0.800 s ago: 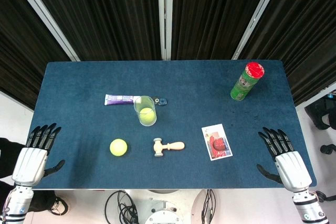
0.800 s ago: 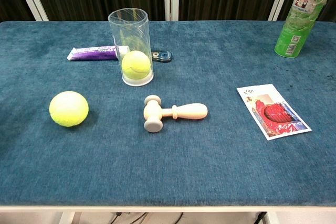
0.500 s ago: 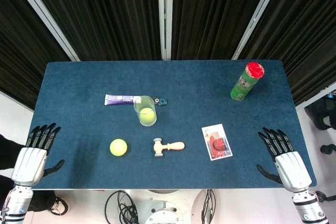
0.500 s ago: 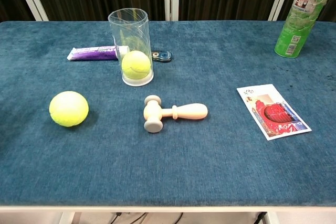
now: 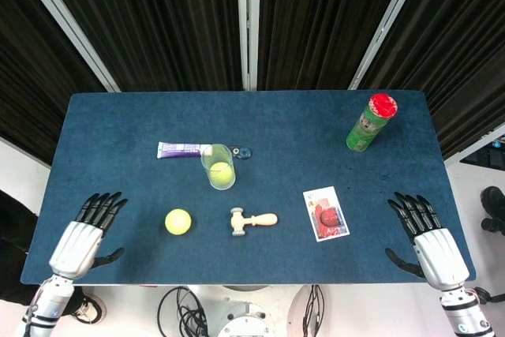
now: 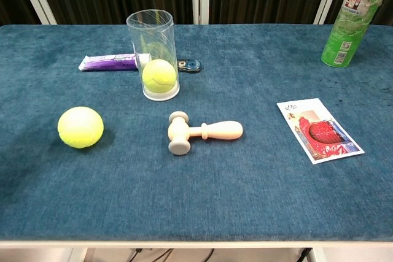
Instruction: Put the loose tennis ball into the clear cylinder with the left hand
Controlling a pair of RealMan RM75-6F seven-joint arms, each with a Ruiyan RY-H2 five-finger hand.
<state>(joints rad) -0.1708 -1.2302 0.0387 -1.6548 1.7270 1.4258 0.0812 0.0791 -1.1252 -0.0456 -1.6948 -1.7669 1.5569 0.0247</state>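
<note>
The loose tennis ball lies on the blue table, left of centre near the front. The clear cylinder stands upright behind it and holds another tennis ball. My left hand hovers open over the front left corner of the table, well left of the loose ball, fingers spread and pointing away. At the front right edge my right hand is open too, holding nothing. Neither hand shows in the chest view.
A small wooden mallet lies right of the loose ball. A purple tube and a small dark item lie behind the cylinder. A printed card sits centre right, a green red-capped can at the back right.
My left hand has moved right, from beside the table's left edge to over its front left corner. The right hand and the objects have not moved.
</note>
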